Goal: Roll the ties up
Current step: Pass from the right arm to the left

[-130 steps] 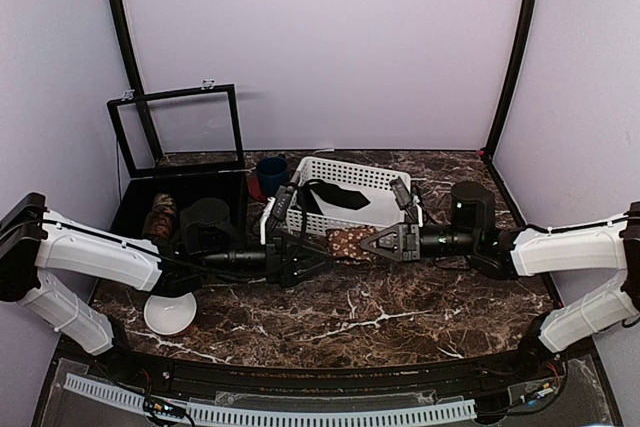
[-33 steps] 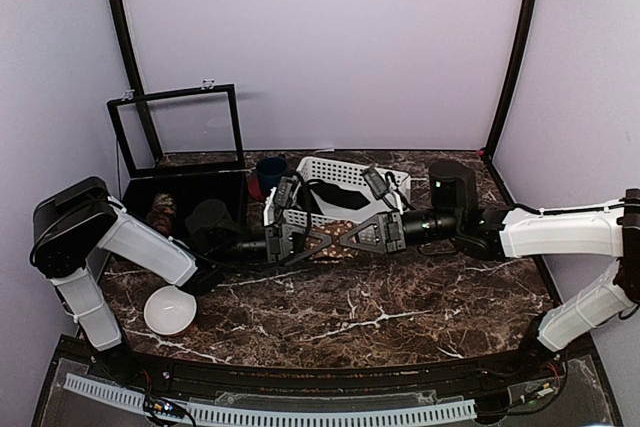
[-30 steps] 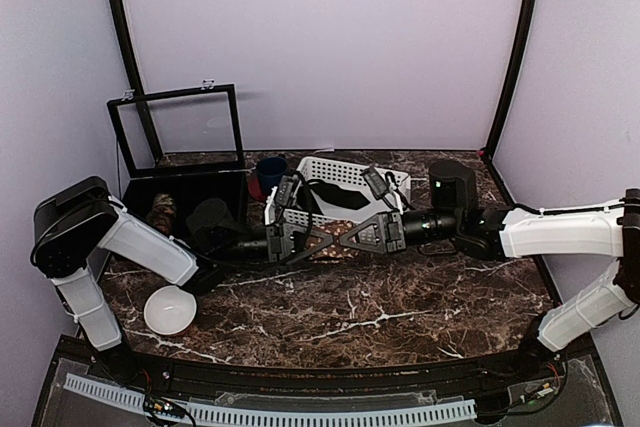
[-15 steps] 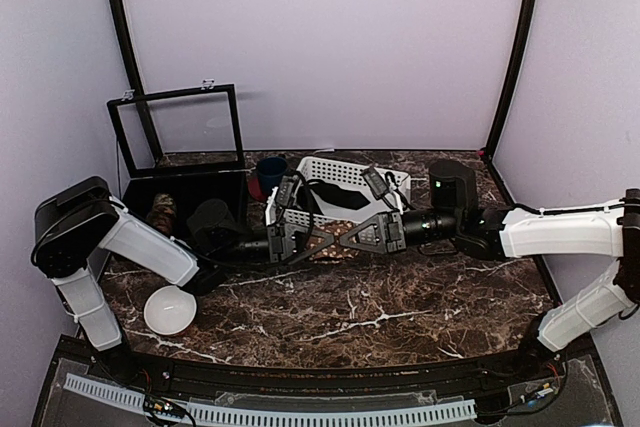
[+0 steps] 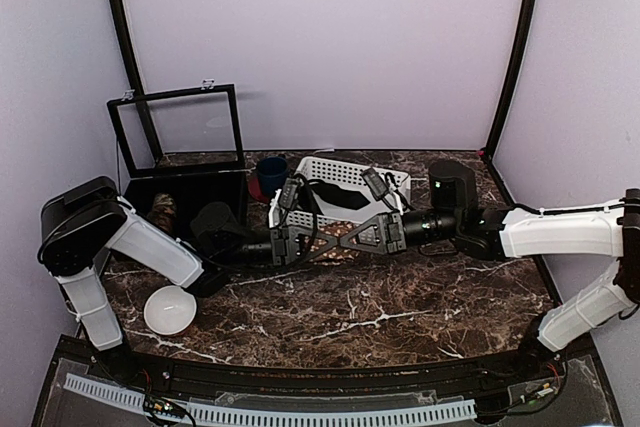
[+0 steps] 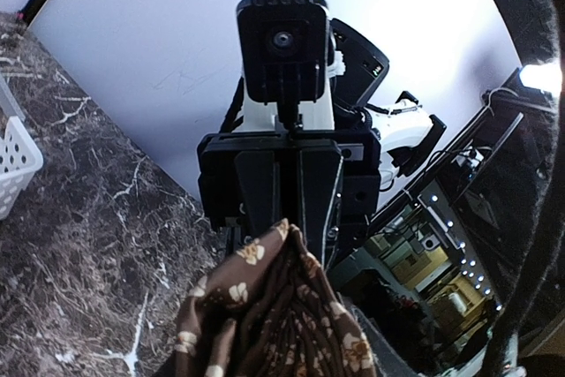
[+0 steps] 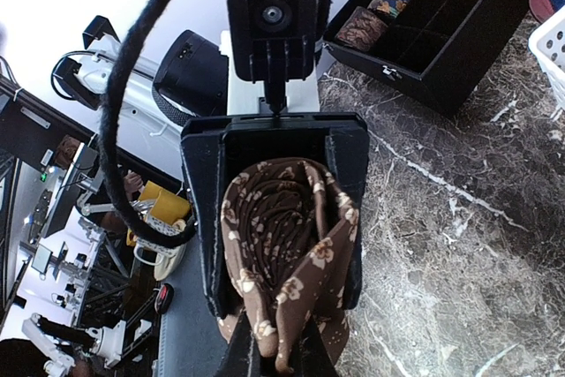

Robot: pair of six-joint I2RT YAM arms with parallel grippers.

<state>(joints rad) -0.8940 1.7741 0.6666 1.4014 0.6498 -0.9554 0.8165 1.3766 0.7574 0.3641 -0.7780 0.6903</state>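
A tie (image 7: 282, 245), dark brown with tan flowers, is wound into a fat coil held above the table between my two grippers, which meet tip to tip in the top view. In the right wrist view my right gripper (image 7: 274, 364) is shut on the coil's loose outer edge. My left gripper (image 7: 281, 218) faces it, and its black fingers (image 7: 208, 218) are closing on both sides of the coil. In the left wrist view the tie (image 6: 274, 306) fills the bottom centre, and my right gripper (image 6: 291, 209) pinches its tip. The coil is mostly hidden in the top view.
A black divided box (image 5: 180, 197) with its lid up stands at the back left; two rolled ties (image 7: 362, 28) lie in its cells. A white basket (image 5: 385, 179), a blue cup (image 5: 270, 172) and a white bowl (image 5: 170, 309) are also on the marble table.
My left gripper has slid a little to the right and its jaws have narrowed onto the coil. The right arm has moved a little up and to the left with its grip unchanged.
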